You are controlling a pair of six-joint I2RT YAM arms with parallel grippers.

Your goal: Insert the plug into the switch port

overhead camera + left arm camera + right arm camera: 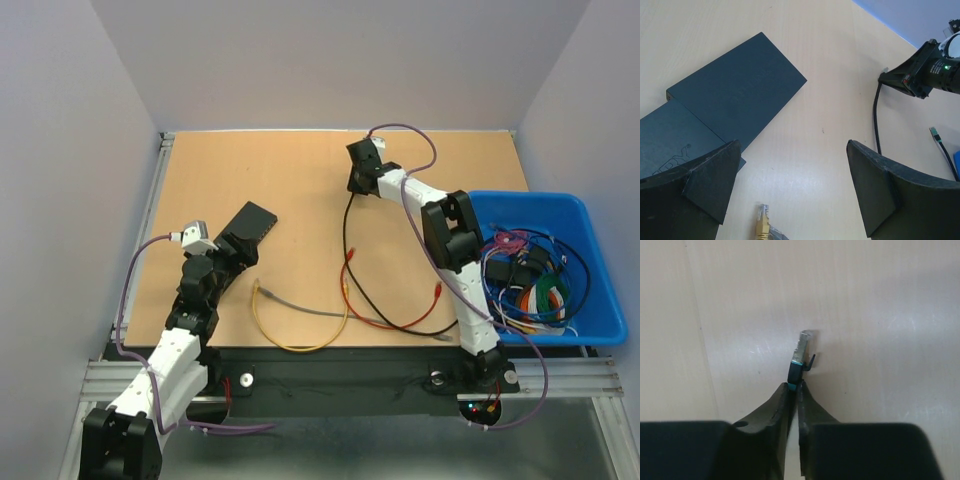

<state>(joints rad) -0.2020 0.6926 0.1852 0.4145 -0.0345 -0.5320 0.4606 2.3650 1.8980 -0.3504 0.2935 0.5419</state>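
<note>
The right gripper is pinched narrow on the plug, whose clear tip juts past the fingertips over the wooden table. Its black cable trails toward the near edge. Well to the left, the left gripper gapes wide over the black switch.

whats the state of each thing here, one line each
right gripper, shut on plug
plug, held, not yet in a port
left gripper, open, empty, over switch
switch, flat on table, nothing plugged in
bin, holds cables
</note>
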